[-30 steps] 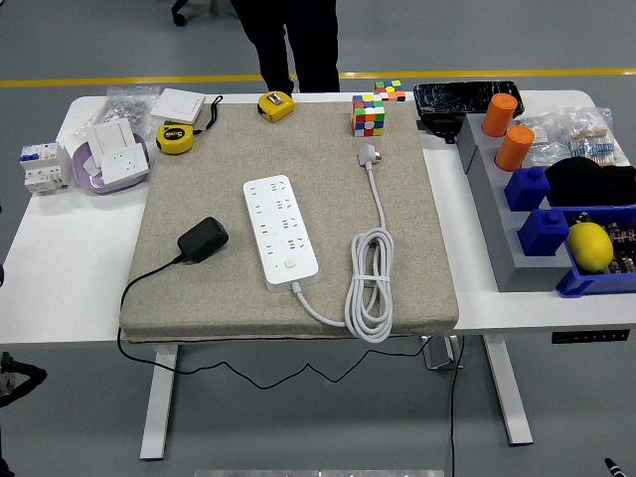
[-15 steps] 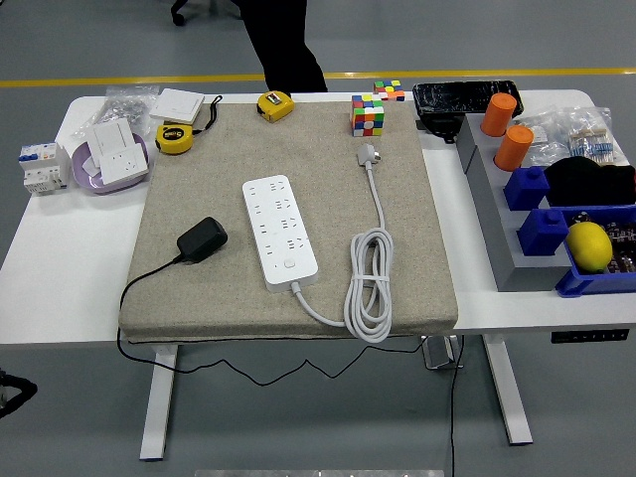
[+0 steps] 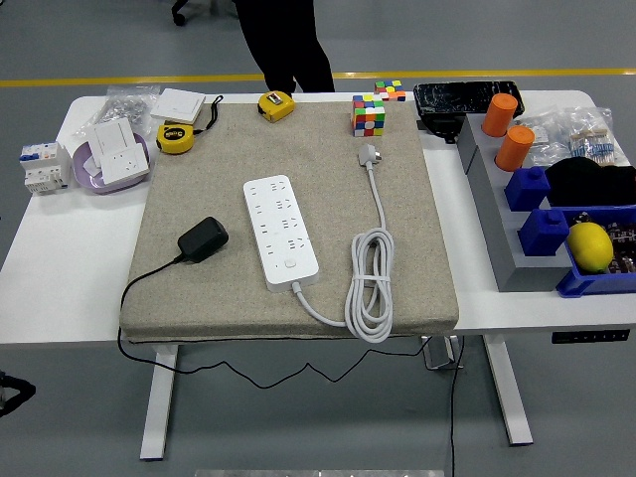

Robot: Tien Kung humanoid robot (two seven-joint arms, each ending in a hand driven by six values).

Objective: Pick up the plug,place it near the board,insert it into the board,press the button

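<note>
L hand low at the edge, plug loose by the board

L hand is a dark sliver below table level, too little visible to tell its grip; R hand is out of view. Up and right of it, the plug lies flat on the mat, not in a socket, its cord slack over the near edge. The board is just beyond, btn facing up, prob. for easy reach.

A rough, matt beige cloth mat covers the smooth white table. The power strip and its coiled cable look like smooth white plastic; the adapter plug is matt black plastic.
</note>
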